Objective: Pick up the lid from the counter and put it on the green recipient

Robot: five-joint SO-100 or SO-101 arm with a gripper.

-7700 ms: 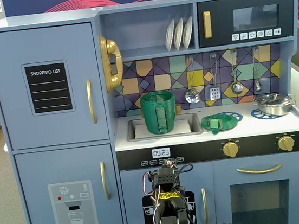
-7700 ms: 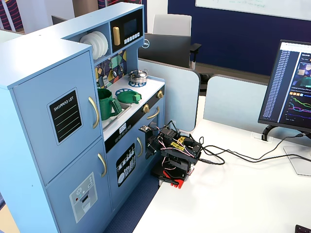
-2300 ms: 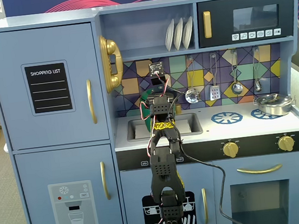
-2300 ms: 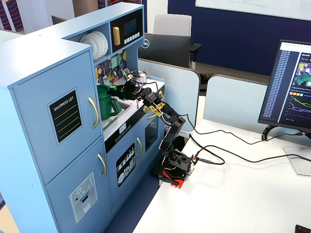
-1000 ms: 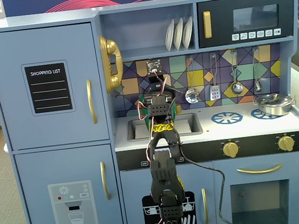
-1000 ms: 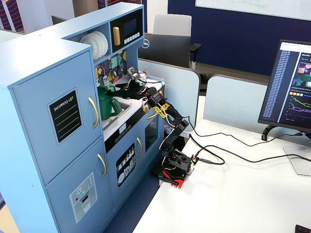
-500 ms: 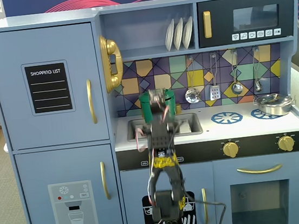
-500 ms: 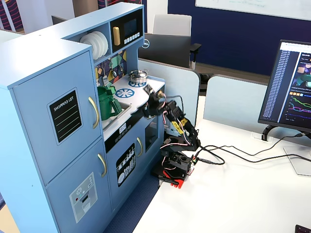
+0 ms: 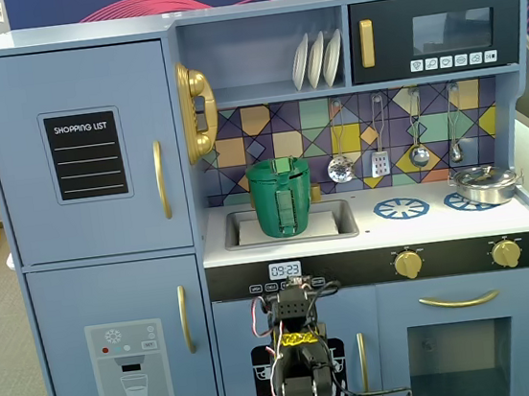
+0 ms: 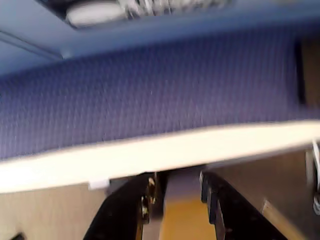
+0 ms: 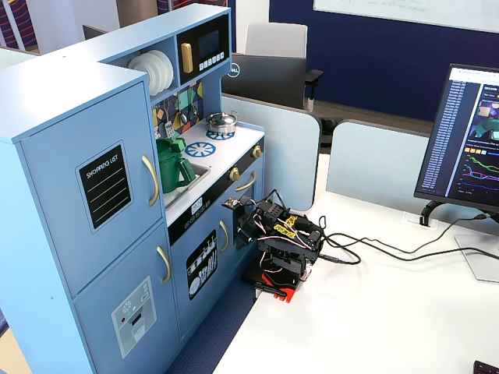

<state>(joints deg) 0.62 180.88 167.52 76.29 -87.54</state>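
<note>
While our arm sits folded low by the toy kitchen, the lid [image 9: 277,165] looks already on the green pot [image 9: 281,199] in the sink. Gripper [image 10: 177,192] fingers are a bit apart w/ nothing held. Next: just stay back.

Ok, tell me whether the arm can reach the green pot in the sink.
Probably yes: nothing stands before the green pot, directly above the folded arm, though the arm must first rise over the counter edge.

Dark-green ribbed plastic pot [image 9: 281,199], pale blue toy kitchen [image 9: 89,181], multicoloured geometric tile backsplash [image 9: 256,131], blue spoked burner rings [image 9: 401,208], white worktop [image 9: 442,224], gold knobs [image 9: 408,263]
</note>
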